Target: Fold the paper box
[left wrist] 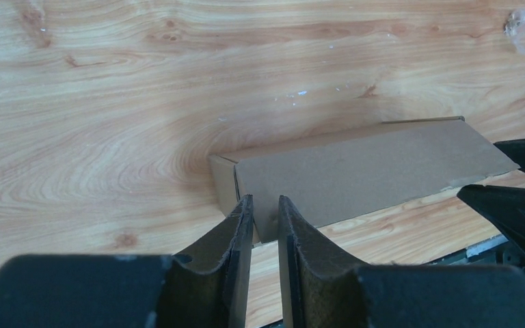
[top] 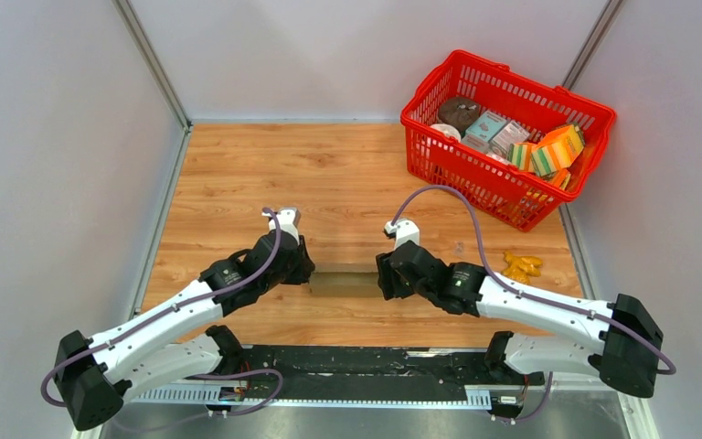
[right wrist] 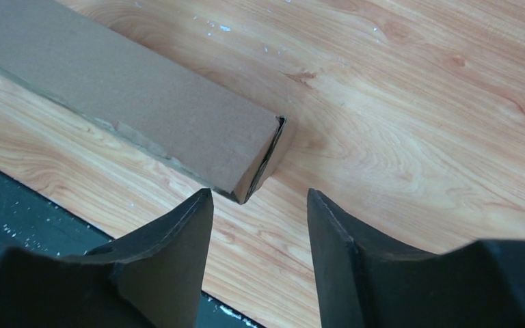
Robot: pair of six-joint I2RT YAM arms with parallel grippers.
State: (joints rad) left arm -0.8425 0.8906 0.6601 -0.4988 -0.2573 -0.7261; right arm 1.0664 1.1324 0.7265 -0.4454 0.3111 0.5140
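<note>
The paper box (top: pixel 345 282) is a long, narrow, plain brown cardboard box lying flat on the wooden table between my two grippers. My left gripper (top: pixel 303 267) is at its left end. In the left wrist view the left gripper (left wrist: pixel 265 199) has its jaws almost together with a narrow empty gap, tips at the near left corner of the box (left wrist: pixel 362 167). My right gripper (top: pixel 384 274) is at the right end. In the right wrist view it (right wrist: pixel 260 195) is open and empty, just short of the box (right wrist: pixel 130 102), whose end flap stands slightly ajar.
A red basket (top: pixel 457 165) holding colourful printed packages stands at the back right. A small yellow-orange object (top: pixel 521 267) lies on the table behind the right arm. A black strip (top: pixel 356 366) runs along the near table edge. Grey walls close in both sides.
</note>
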